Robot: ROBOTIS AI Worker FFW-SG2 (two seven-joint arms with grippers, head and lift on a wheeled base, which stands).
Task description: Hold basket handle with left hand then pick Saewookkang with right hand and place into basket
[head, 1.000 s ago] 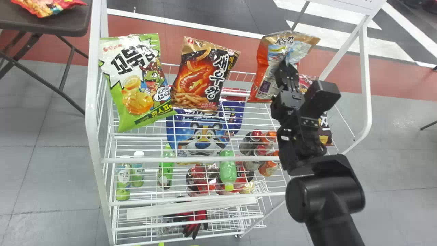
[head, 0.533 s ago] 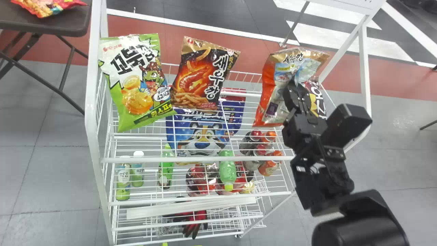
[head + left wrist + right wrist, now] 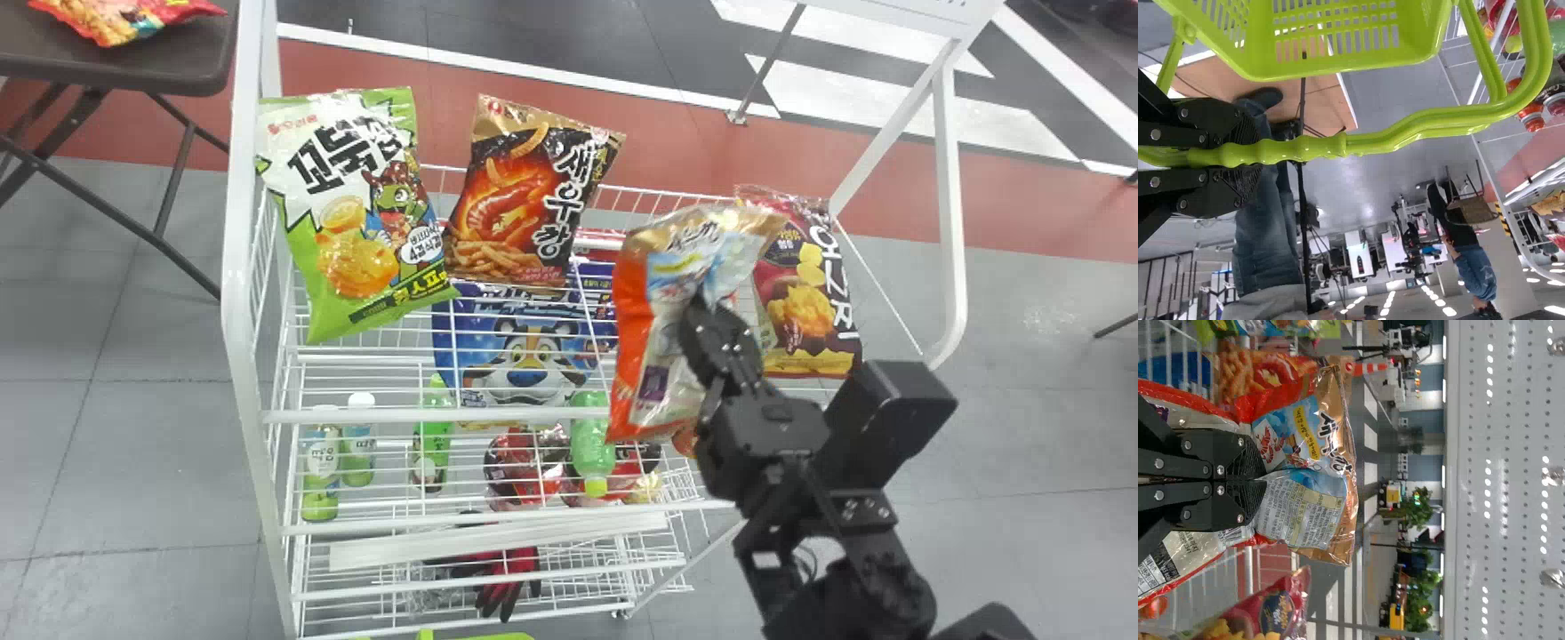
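Lower and farther left now, the Saewookkang bag [image 3: 633, 356] hangs right of centre in the head view, pinched by the right gripper [image 3: 1261, 480]; the left gripper [image 3: 1248, 155] clamps the basket handle [image 3: 1398, 139]. Best swing clear of the rack [image 3: 238, 267] before lowering.

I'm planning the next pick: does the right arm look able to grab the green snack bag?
Probably not: the right gripper is clamped on the orange Saewookkang bag and would likely have to release it before taking the green snack bag.
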